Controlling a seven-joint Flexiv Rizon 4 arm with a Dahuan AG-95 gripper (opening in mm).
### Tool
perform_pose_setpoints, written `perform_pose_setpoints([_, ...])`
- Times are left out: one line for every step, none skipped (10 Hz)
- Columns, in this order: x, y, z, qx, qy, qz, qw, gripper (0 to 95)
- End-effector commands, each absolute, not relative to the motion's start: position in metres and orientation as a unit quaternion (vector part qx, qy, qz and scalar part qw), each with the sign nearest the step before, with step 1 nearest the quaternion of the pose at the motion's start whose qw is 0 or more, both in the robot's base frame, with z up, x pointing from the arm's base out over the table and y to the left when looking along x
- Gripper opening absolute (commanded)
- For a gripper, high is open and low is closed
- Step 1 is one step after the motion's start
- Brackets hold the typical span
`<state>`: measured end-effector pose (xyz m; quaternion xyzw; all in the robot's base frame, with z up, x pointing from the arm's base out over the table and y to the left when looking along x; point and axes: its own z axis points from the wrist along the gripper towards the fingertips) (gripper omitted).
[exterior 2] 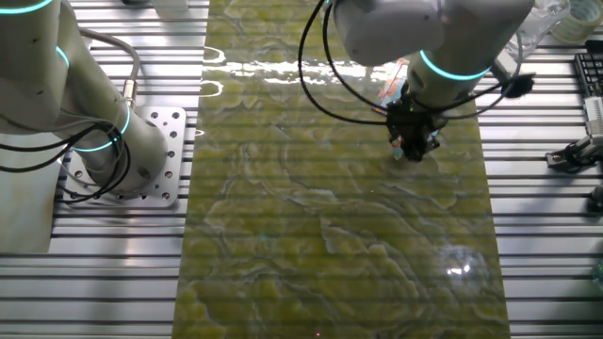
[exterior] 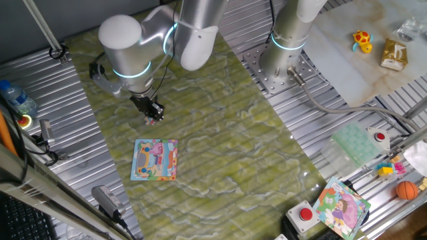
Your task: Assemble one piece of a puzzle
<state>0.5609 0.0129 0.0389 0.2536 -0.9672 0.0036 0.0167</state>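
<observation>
Down near the front edge of one fixed view sit a red button [exterior: 305, 214] on a box and a second board with a purple and green picture [exterior: 341, 205], off on the metal slats. Further back, the counter [exterior: 253, 153] has a green and yellow marbled mat on it. On that mat lies the puzzle [exterior: 155, 159], flat, with a light blue edge and an orange and pink picture. The hand [exterior: 153, 117] is up the mat from the puzzle, a little way apart from it, and it points down close to the mat. Its fingers are pinched nearly together on the piece [exterior: 153, 121], a tiny pink bit at the tips. In the other fixed view the hand [exterior 2: 413, 149] looks the same, low over the mat, with a small pink and blue speck between the tips. The puzzle is mostly hidden behind the arm in that view. An orange ball [exterior: 406, 190] sits far off to the side.
</observation>
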Motion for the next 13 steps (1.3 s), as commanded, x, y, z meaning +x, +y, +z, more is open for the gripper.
perform_pose_setpoints([0.5742, 0.024, 0.0466, 0.259, -0.966, 0.006, 0.019, 0.0])
perform_pose_setpoints([0.5762, 0.0258, 0.0479, 0.26, -0.965, 0.006, 0.019, 0.0])
perform_pose_setpoints([0.5762, 0.0258, 0.0479, 0.26, -0.965, 0.005, 0.017, 0.0])
perform_pose_setpoints([0.5762, 0.0258, 0.0479, 0.265, -0.964, 0.006, 0.016, 0.0])
perform_pose_setpoints([0.5762, 0.0258, 0.0479, 0.278, -0.96, 0.015, 0.021, 0.0])
perform_pose_setpoints([0.5762, 0.0258, 0.0479, 0.29, -0.957, 0.016, 0.021, 0.0])
perform_pose_setpoints([0.5762, 0.0258, 0.0479, 0.3, -0.954, 0.015, 0.021, 0.0])
perform_pose_setpoints([0.577, 0.0238, 0.0483, 0.314, -0.949, 0.013, 0.02, 0.0])
perform_pose_setpoints([0.5775, 0.0243, 0.0482, 0.323, -0.946, 0.011, 0.017, 0.0])
perform_pose_setpoints([0.5783, 0.0252, 0.0485, 0.333, -0.943, 0.008, 0.013, 0.0])
perform_pose_setpoints([0.5791, 0.0269, 0.0491, 0.333, -0.943, 0.008, 0.012, 0.0])
perform_pose_setpoints([0.5816, 0.0312, 0.0506, 0.332, -0.943, 0.005, 0.011, 0.0])
perform_pose_setpoints([0.5816, 0.0312, 0.0506, 0.331, -0.943, 0.006, 0.011, 0.0])
